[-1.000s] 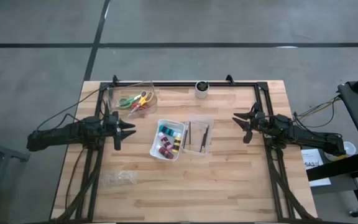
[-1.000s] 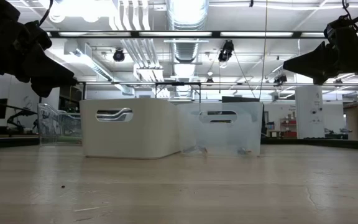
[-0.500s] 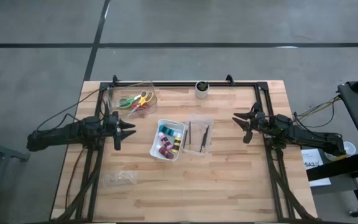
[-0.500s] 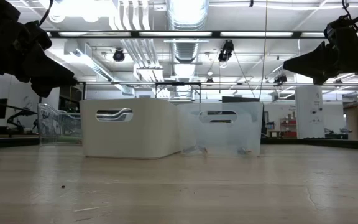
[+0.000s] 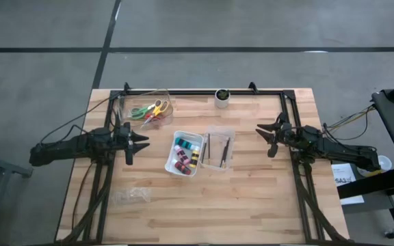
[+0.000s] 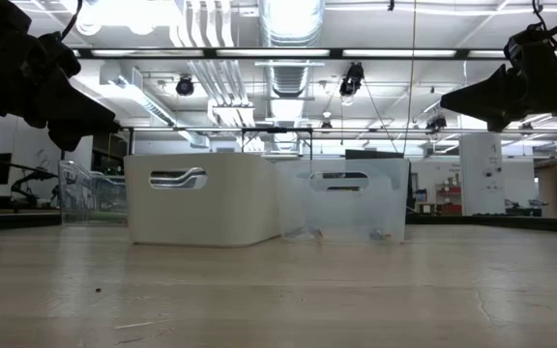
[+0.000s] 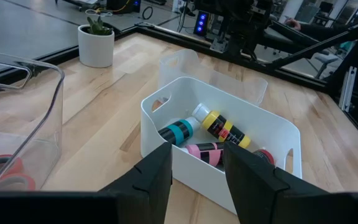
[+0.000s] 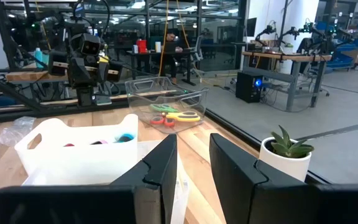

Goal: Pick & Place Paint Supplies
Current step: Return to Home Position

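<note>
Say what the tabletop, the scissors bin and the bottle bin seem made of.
Tabletop: pale wood, matte, with plank seams. Scissors bin: clear glossy plastic, likely; contents show through. Bottle bin: opaque white plastic, probably, smooth with moulded handle slots.

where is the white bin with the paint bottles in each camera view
High view: white bin in the middle of the table, between the two arms.
Low view: left of centre, opaque, handle slot facing the camera.
Left wrist view: just past the left tool, bin at.
Right wrist view: beyond the right tool, bin nearer than the clear scissors bin.
Shared landmark: that clear scissors bin, seen in all four views.
</note>
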